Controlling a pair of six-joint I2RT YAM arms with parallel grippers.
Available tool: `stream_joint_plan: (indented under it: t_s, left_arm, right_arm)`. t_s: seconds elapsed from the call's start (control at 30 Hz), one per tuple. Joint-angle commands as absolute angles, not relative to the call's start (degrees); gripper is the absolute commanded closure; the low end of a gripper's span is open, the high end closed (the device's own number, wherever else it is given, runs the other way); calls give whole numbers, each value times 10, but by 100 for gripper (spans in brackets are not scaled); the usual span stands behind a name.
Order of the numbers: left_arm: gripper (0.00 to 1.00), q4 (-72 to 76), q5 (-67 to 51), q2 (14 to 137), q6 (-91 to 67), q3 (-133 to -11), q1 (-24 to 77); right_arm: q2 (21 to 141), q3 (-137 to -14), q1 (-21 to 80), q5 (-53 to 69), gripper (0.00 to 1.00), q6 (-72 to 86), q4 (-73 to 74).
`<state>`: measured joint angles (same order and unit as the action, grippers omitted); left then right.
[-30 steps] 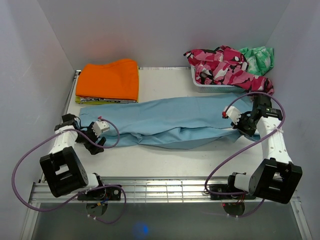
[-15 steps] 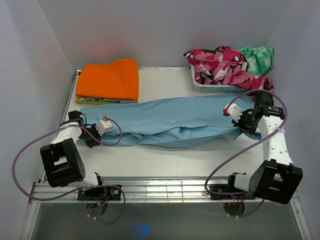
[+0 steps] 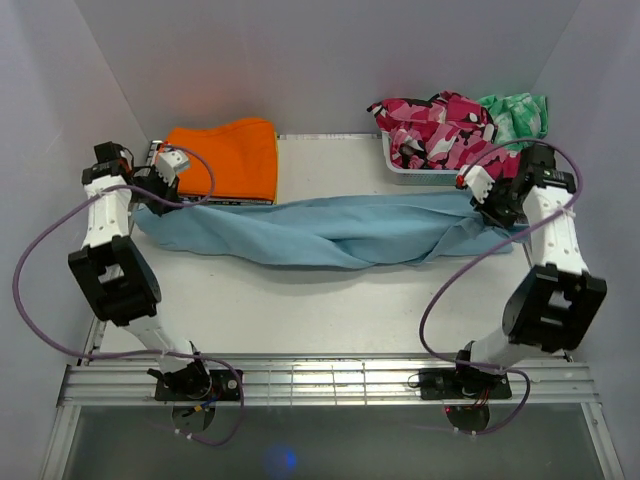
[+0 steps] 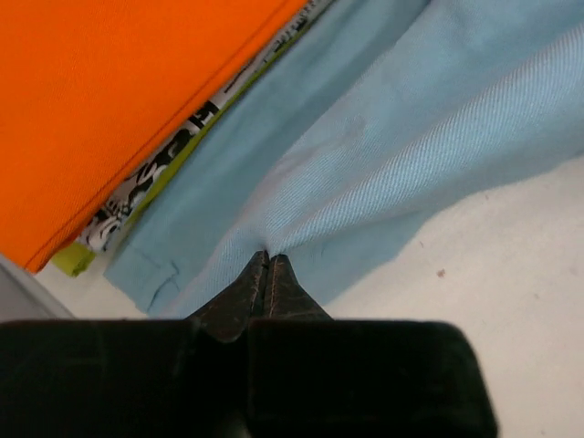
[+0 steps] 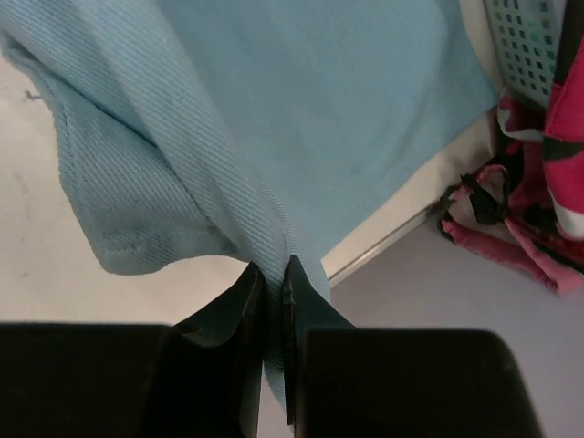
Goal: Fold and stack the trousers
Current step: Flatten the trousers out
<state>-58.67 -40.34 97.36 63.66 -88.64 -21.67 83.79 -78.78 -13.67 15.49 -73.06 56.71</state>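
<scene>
Top external view: trousers (image 3: 330,230) strung lengthwise across the table (image 3: 330,320), a little beyond its middle, one end at the left edge and the other at the right edge. The middle sags toward the table in a long bunched roll.

Left gripper (image 3: 152,198) has the left end. The left wrist view shows the jaws pressed together with a pinch of blue cloth drawn up between the tips. Right gripper (image 3: 497,212) has the right end. There the jaws are narrow, clamped on a ridge of cloth, with a loose hem corner hanging beside them.

Judgement: this looks like a stretch-and-lay step ahead of a fold. To do it well:
- move both ends together at equal height
- take out the sag before setting down, so the legs land flat, not rolled
- both pinches look shallow, so a hard pull may slip them

Surroundings:
- Orange folded garment (image 3: 225,158) at the far left corner, on top of a printed garment (image 4: 155,178). The trousers' left end lies just beside this stack and could snag or drag it.
- Basket (image 3: 405,172) at the far right corner, with a pink camouflage garment (image 3: 440,130) spilling over its rim close to the right jaws.
- Green garment (image 3: 515,115) behind that.
</scene>
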Motion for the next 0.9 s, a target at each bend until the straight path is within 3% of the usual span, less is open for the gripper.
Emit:
stream_joint_plan:
  t_s: [0.0, 0.1, 0.13, 0.2, 0.23, 0.33, 0.63, 0.7, 0.87]
  left_arm:
    - [90, -500, -401, 1071, 492, -932, -188]
    - [75, -464, -370, 1161, 413, -989, -169]
    - [58, -463, -368, 1182, 395, -1007, -168]
    - [41, -461, -360, 1215, 354, -1047, -169]
    - [25, -461, -359, 1216, 351, -1050, -170]
    - [14, -450, -357, 1169, 341, -1027, -179]
    - [16, -482, -398, 936, 379, -832, -293]
    - [25, -496, -402, 924, 444, -772, -308]
    - [47, -534, -377, 986, 592, -757, -319]
  right_arm:
    - [948, -828, -121, 135, 92, -666, 499]
    - [1024, -849, -103, 120, 92, -621, 468]
    - [1039, -850, -92, 107, 92, -613, 462]
    - [1069, -839, -84, 92, 92, -593, 446]
    - [1072, -832, -77, 87, 92, -586, 439]
    - [1076, -807, -71, 73, 92, -574, 413]
    - [1056, -781, -71, 56, 92, -562, 397]
    - [1052, -783, -71, 59, 92, -564, 400]
    - [1054, -802, -71, 69, 92, -565, 428]
